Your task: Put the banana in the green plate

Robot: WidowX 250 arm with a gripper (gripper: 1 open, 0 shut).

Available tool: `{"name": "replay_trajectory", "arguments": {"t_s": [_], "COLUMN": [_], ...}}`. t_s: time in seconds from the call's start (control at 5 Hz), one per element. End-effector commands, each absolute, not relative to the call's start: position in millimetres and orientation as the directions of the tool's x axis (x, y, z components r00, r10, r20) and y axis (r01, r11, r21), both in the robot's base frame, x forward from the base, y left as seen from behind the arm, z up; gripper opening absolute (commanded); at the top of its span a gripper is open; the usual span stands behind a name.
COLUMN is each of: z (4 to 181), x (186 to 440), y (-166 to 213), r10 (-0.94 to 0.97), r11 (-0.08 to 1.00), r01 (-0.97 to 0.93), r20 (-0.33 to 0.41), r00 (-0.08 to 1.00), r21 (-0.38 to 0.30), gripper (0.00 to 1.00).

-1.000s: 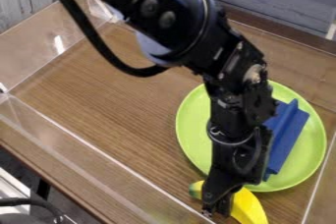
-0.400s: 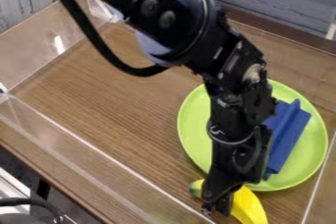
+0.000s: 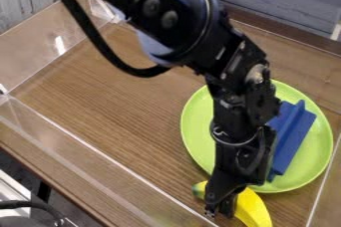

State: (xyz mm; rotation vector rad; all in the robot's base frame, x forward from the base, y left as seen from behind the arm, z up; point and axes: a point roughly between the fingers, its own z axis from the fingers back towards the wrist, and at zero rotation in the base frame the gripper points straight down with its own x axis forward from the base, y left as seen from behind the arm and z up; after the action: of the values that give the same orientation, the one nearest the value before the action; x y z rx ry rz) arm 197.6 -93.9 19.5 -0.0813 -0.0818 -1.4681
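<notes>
The black metal gripper (image 3: 224, 206) points down at the near edge of the wooden tabletop (image 3: 114, 107), its fingers at the small, smooth, bright yellow curved banana (image 3: 250, 209). The banana lies beside the large round lime-green plate (image 3: 316, 136), outside its rim on the near side. In the plate sits a blue ridged block (image 3: 289, 137), partly hidden by the gripper's dark body. A black cable (image 3: 96, 40) loops beside the dark robot arm (image 3: 186, 22).

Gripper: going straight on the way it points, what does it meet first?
Likely the toy banana at the fingertips of the gripper, then the wooden tabletop; depth is unclear from this view.
</notes>
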Motion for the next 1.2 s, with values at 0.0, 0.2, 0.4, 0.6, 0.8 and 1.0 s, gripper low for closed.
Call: {"name": "replay_trajectory", "arguments": {"t_s": [0.0,0.2,0.4,0.6,0.8,1.0], "z": [17.2,17.8,18.7,18.2,19.0,19.9], "x": [199.6,200.4,201.1,201.5,199.7,199.7], "y": [-89.1,-88.6,-88.1,-87.3,-85.7,-85.1], "r10": [-0.987,-0.987,-0.987,-0.987,-0.987,-0.987], "r11": [0.121,0.121,0.121,0.12,0.116,0.113], "r01": [0.993,0.993,0.993,0.993,0.993,0.994], "r20": [0.106,0.108,0.11,0.112,0.113,0.114], "r00": [0.121,0.121,0.121,0.119,0.116,0.112], "r21": [-0.006,-0.003,0.0,0.0,0.001,0.002], "gripper": [0.0,0.0,0.0,1.0,1.0,1.0]}}
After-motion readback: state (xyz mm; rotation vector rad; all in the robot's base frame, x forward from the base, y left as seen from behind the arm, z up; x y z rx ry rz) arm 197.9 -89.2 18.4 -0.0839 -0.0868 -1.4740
